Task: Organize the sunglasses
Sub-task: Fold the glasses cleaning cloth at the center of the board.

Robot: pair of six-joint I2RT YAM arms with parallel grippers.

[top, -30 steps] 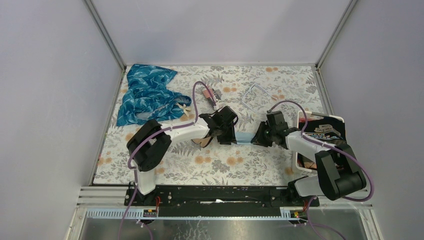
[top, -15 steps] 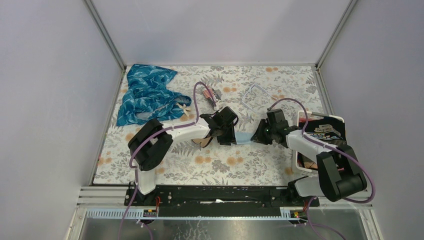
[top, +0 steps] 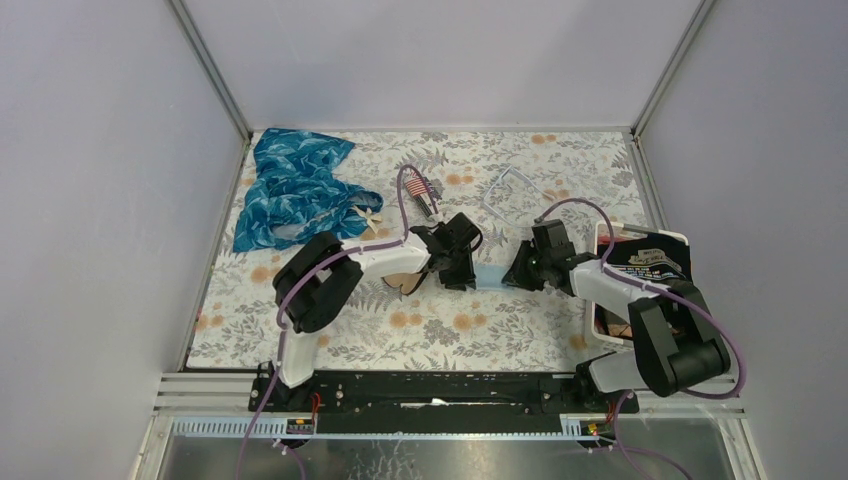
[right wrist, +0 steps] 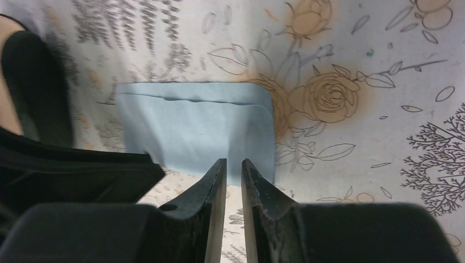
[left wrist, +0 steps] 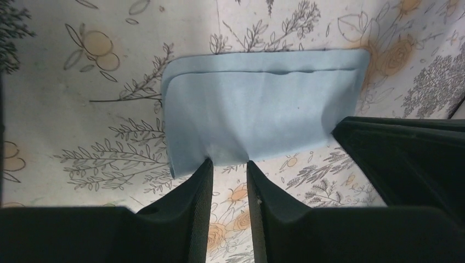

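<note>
While agape, left end effector at cloth

Light: bright, even, diffuse
Shadows: soft, faint
Focus: top view sharp; left gripper slightly soft near lens

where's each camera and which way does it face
top external: above and behind the robot, looking down at the table; left arm and right arm show.
left wrist: on its arm, looking past the left end effector at a blue cloth.
right wrist: likewise, past the right end effector.
shared: both wrist views show that cloth.
</note>
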